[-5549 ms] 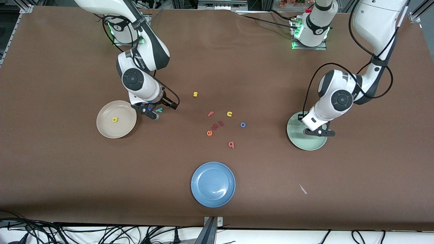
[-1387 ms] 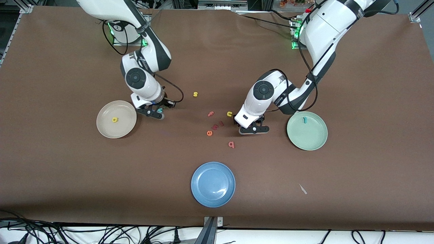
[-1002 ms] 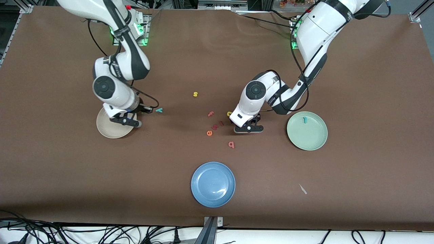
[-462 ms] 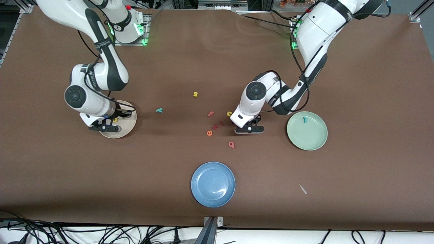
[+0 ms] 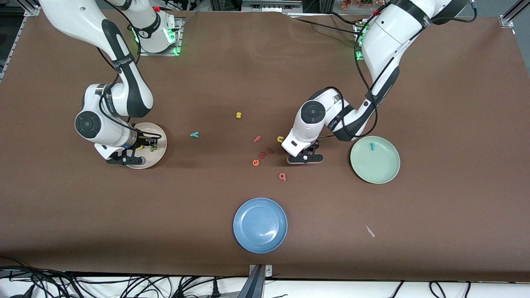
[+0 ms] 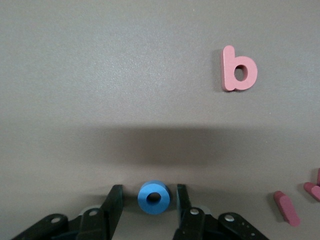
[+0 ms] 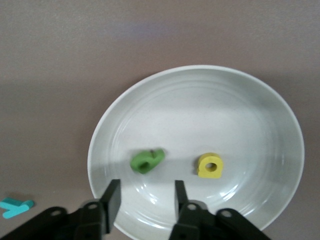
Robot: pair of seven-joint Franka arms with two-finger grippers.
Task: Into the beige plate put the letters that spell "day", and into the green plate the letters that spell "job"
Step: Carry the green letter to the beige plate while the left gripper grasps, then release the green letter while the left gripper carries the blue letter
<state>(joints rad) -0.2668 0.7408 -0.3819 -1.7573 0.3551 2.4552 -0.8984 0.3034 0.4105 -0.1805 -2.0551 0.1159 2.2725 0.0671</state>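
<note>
The beige plate (image 5: 160,140) (image 7: 250,105) holds a green d (image 5: 153,147) (image 7: 147,160) and a yellow a (image 5: 141,147) (image 7: 209,165). My right gripper (image 5: 124,160) (image 7: 145,197) hangs open over the plate's rim, holding nothing. The teal y (image 5: 193,134) (image 7: 14,207) lies on the table beside that plate. My left gripper (image 5: 305,159) (image 6: 148,200) is down at the table, open, with the blue o (image 6: 154,197) between its fingers (image 6: 114,202), a gap on each side. The pink b (image 5: 282,176) (image 6: 238,69) lies nearer the front camera. The green plate (image 5: 381,169) holds the teal j (image 5: 372,146).
A blue plate (image 5: 260,224) sits near the table's front edge. Loose letters lie mid-table beside the left gripper: yellow s (image 5: 238,115), pink f (image 5: 257,139), yellow u (image 5: 280,139), orange e (image 5: 256,162) and small red pieces (image 5: 266,152).
My right gripper has moved over the beige plate and opened; the green d now lies in the plate. My left gripper has moved to the blue o, its fingers wider apart.
</note>
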